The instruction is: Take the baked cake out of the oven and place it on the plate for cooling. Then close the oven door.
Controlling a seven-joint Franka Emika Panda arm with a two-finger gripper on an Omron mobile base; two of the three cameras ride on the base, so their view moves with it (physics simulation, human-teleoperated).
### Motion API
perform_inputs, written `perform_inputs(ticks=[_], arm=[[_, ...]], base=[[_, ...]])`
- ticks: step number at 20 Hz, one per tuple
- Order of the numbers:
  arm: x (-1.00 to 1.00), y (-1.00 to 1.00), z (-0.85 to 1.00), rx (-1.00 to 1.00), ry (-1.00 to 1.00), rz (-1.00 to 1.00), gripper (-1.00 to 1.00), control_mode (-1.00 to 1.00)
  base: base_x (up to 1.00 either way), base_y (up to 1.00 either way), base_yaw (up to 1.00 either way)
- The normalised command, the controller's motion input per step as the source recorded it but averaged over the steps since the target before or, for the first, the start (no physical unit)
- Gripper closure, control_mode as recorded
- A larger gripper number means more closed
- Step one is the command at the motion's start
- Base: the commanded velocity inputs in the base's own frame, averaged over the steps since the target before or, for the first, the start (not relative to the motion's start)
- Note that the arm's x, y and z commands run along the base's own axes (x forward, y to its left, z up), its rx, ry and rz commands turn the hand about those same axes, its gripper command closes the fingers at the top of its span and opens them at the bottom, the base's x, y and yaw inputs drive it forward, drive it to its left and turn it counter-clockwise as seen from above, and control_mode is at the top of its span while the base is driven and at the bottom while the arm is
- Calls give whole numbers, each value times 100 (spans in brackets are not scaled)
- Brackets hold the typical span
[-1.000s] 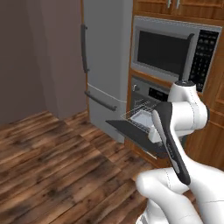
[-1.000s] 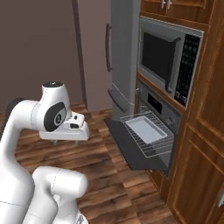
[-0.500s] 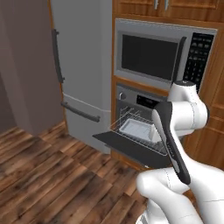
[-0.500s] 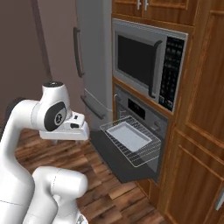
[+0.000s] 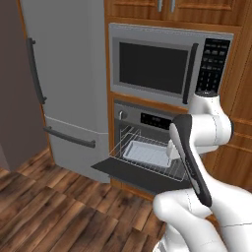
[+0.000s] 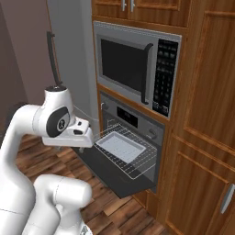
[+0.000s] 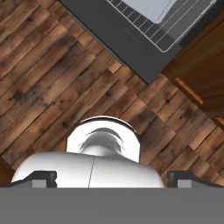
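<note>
Item: oven (image 5: 147,123), oven door (image 5: 142,176) dropped flat; pale pan (image 6: 120,148) on wire rack (image 5: 147,157), twelve o'clock of you. Pincer (image 7: 111,178) released, empty. Step: approach. Next, you reach for the pan.

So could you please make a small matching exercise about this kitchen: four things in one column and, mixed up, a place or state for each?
Things:
1. oven door
2. pan
3. microwave
4. fridge

Places or states:
A. above the oven
B. dropped open, flat
C. left of the oven, doors shut
D. on the pulled-out rack

Pairs: 1-B, 2-D, 3-A, 4-C
</note>
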Motion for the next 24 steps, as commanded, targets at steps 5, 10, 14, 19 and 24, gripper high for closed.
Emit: perform_inputs(ticks=[5,10,14,19,24], arm=[[0,0,-8,0,-1,-2,-100,-100],[27,0,-79,0,-9,-15,-100,-100],[70,3,-63,0,-10,-26,-100,-100],[89,-2,-61,0,-3,-39,-100,-100],[84,-15,-80,-1,0,-45,-100,-100]], base=[[0,0,0],[0,0,0],[0,0,0],[0,0,0],[0,0,0]])
